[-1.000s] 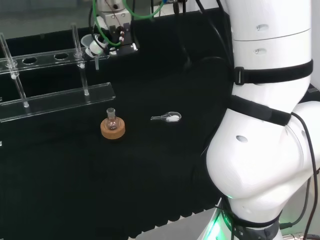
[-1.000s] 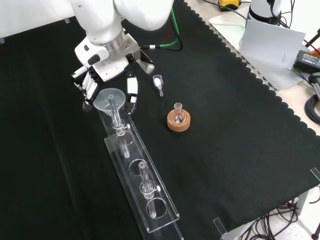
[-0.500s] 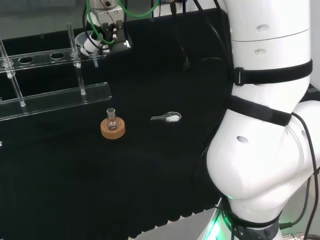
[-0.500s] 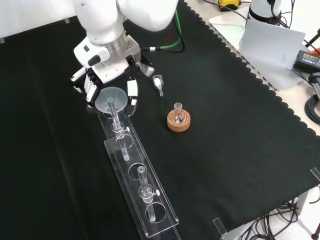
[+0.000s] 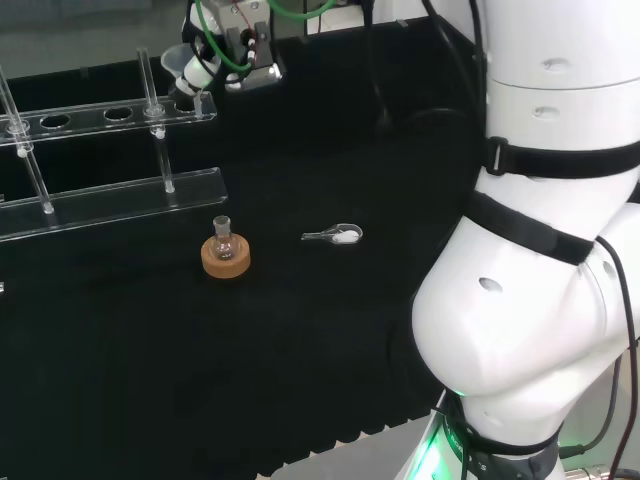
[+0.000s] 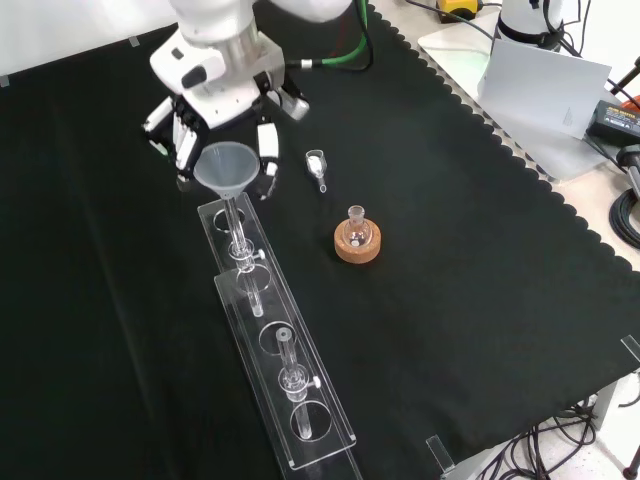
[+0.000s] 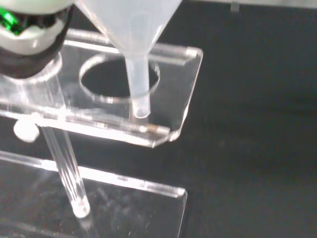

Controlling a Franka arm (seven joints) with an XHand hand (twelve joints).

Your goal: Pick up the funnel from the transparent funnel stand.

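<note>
I have the hand (image 6: 215, 110) curled round the funnel (image 6: 222, 166), fingers (image 6: 266, 152) on either side of its cone, so the funnel sits right in the grasp below the palm. Its long axis is upright, spout pointing down. In the wrist view the spout tip (image 7: 140, 106) hangs at about the level of the funnel stand (image 6: 272, 345)'s top plate, by the end hole (image 7: 119, 82); I cannot tell whether it is quite clear of that hole. I judge the coming move to be a straight lift along the spout axis until it is free of the plate. Glass tubes stand upright in other holes of the stand. Beside the stand on the counter (image 6: 480, 300), a small flask (image 6: 357, 228) rests on a cork ring (image 6: 358, 246); whether anything is in it I cannot tell. Near that lies a small scoop (image 6: 316, 166) with something white in it.
</note>
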